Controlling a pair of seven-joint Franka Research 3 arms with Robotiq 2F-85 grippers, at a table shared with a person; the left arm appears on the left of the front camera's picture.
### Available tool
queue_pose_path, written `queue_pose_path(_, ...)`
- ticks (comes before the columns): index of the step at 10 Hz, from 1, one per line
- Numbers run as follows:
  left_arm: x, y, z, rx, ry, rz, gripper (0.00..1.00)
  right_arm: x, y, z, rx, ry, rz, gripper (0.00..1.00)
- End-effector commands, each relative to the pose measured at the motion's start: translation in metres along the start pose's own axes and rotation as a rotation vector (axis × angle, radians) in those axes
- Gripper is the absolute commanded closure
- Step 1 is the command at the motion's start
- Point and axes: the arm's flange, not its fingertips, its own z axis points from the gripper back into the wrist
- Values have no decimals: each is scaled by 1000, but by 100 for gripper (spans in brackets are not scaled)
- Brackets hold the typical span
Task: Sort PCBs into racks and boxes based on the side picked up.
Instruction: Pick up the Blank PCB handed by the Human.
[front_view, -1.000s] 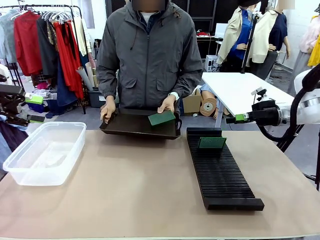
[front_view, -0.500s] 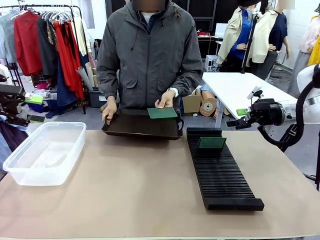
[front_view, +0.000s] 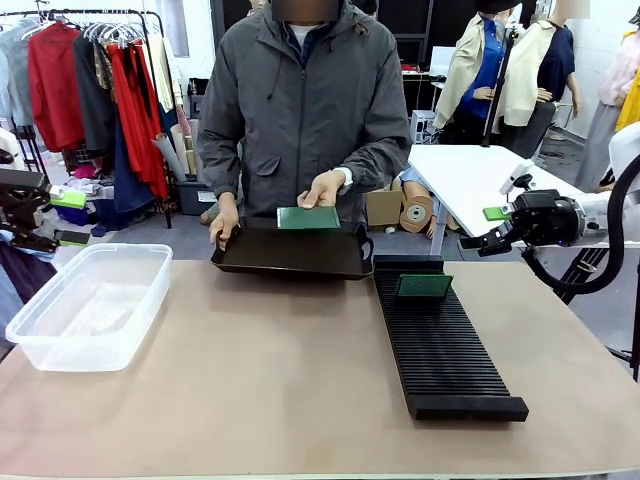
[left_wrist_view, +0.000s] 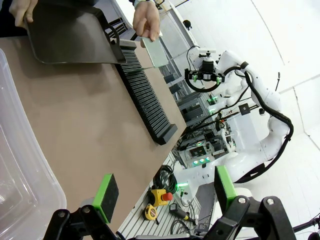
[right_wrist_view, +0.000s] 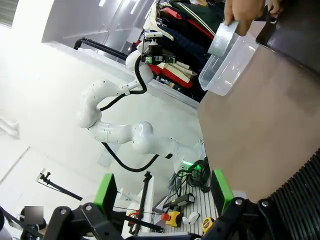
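Note:
A person at the far side holds a green PCB (front_view: 308, 217) in one hand just above a shallow black tray (front_view: 290, 262), the other hand gripping the tray's left rim. Another PCB (front_view: 424, 286) stands upright in a slot at the far end of the long black rack (front_view: 445, 350). The clear box (front_view: 88, 300) stands at the left. My right gripper (front_view: 495, 226) hovers open and holds nothing, right of the rack's far end. My left gripper (front_view: 68, 218) waits open at the left edge, beyond the box. The left wrist view shows the held PCB (left_wrist_view: 156, 50) past my green pads (left_wrist_view: 106, 196).
The right wrist view looks across the tan table (right_wrist_view: 250, 130) toward the box (right_wrist_view: 227, 62) and the left arm (right_wrist_view: 125, 130). Bare tabletop (front_view: 270, 370) lies between box and rack. A white table (front_view: 480, 180) and clothes rail (front_view: 100, 80) stand behind.
The person lifted the PCB off the tray and brought it up and to the left. My right gripper drifted slightly right and upward. The left gripper has not moved.

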Motion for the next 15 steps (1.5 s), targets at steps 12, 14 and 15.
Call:
queue_pose_path(12,-1,-3,1,-1,5,2,0,-1,-5,1,2,-2,-1,0)
queue_pose_path(14,-1,-3,1,-1,5,2,0,15,-8,-14,7,4,-11,0)
queue_pose_path(15,-1,-3,1,-1,5,2,0,22,-11,-21,23,1,-19,0)
